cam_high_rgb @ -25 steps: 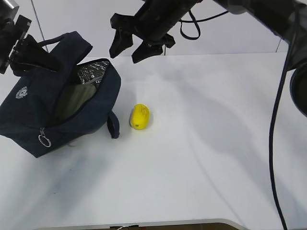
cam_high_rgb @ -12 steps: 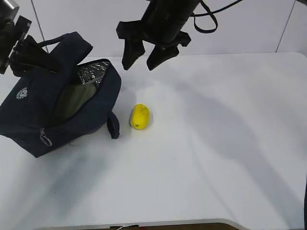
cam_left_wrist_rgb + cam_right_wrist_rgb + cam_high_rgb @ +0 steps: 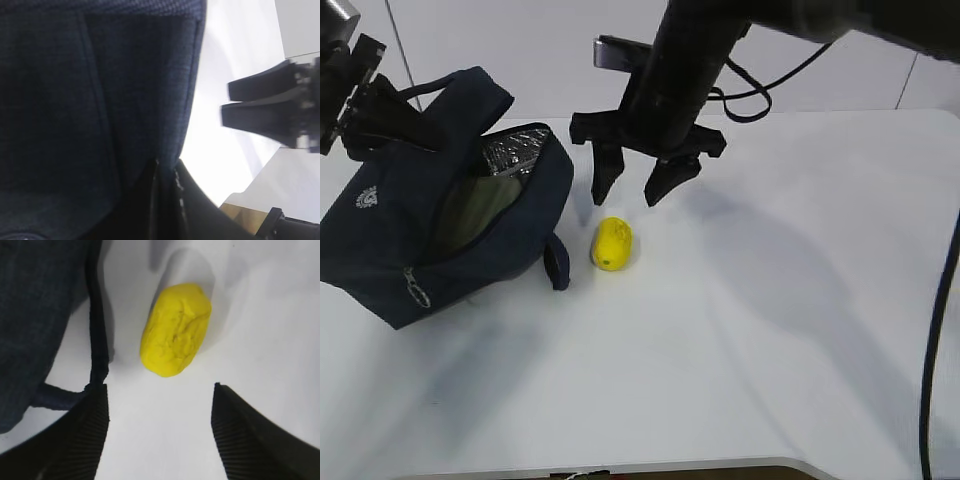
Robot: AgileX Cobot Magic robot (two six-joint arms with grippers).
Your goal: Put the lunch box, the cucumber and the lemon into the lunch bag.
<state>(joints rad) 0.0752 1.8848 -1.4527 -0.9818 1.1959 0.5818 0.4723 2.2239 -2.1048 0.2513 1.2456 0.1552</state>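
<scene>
The left gripper (image 3: 365,110) pinches the lunch bag (image 3: 390,240) rim (so its mouth gapes). The right gripper (image 3: 635,185), spread wide, hangs above the lemon (image 3: 612,243), ready to grab.

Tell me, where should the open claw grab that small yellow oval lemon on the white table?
Probably across the small yellow oval lemon's narrow middle, coming straight down from above. It lies on its side on the white table, clear of the dark navy fabric bag, and the open right gripper hangs just above it.
</scene>
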